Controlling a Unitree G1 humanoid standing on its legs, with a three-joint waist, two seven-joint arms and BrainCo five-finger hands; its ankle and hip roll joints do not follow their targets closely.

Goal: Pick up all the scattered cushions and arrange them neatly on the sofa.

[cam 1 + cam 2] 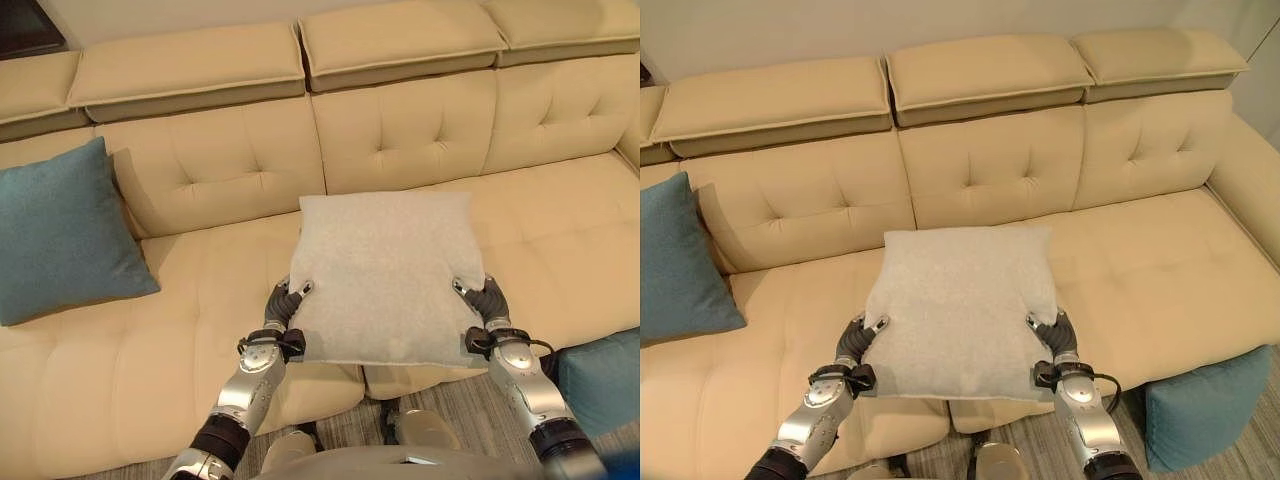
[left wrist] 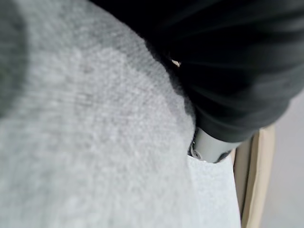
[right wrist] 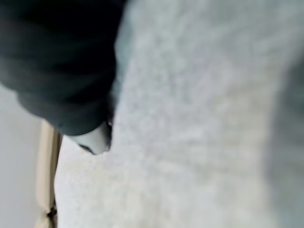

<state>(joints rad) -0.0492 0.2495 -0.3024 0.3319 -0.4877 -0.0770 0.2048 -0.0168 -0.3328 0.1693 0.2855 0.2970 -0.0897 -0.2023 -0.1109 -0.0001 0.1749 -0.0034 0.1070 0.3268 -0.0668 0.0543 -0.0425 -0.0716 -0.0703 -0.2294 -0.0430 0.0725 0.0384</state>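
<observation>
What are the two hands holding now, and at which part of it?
Both hold the grey cushion above the sofa seat: the left hand grips its left edge, the right hand its right edge, each near the lower corner.

silver-grey arms, dark ribbed wrist covers

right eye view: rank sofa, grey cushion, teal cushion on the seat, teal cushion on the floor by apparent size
1. sofa
2. grey cushion, nearest the camera
3. Unsure: teal cushion on the seat and teal cushion on the floor, as the first is cropped by the frame.
</observation>
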